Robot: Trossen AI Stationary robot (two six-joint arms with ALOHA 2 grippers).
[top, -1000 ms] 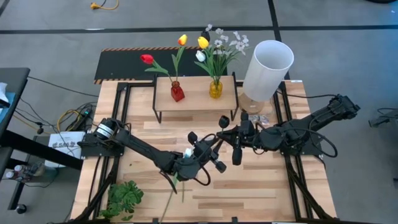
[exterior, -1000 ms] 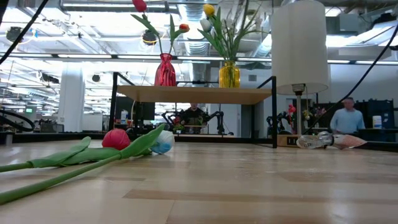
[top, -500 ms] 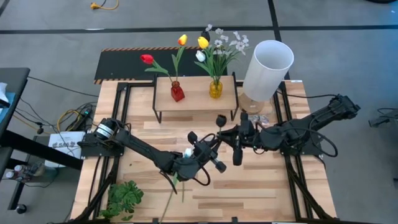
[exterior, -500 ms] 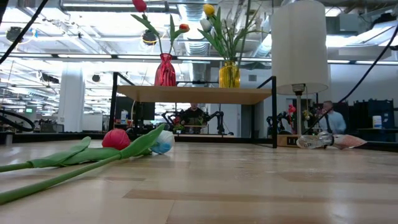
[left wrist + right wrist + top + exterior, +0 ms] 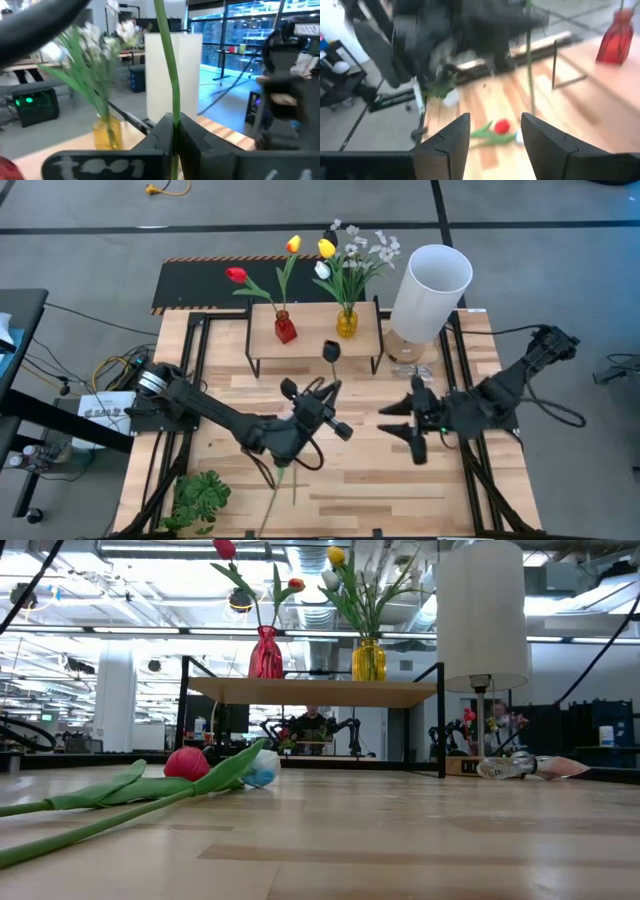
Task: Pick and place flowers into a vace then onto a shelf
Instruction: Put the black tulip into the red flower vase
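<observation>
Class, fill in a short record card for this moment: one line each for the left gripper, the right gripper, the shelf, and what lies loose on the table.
left gripper: shut on dark tulip, stem upright
right gripper: open, empty, mid-table
shelf: holds red vase and yellow vase, both with flowers
loose on table: red tulip, leafy sprig

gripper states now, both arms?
Left hand: closed on the dark-headed tulip, gripping its stem.
Right hand: open, holding nothing.
</observation>
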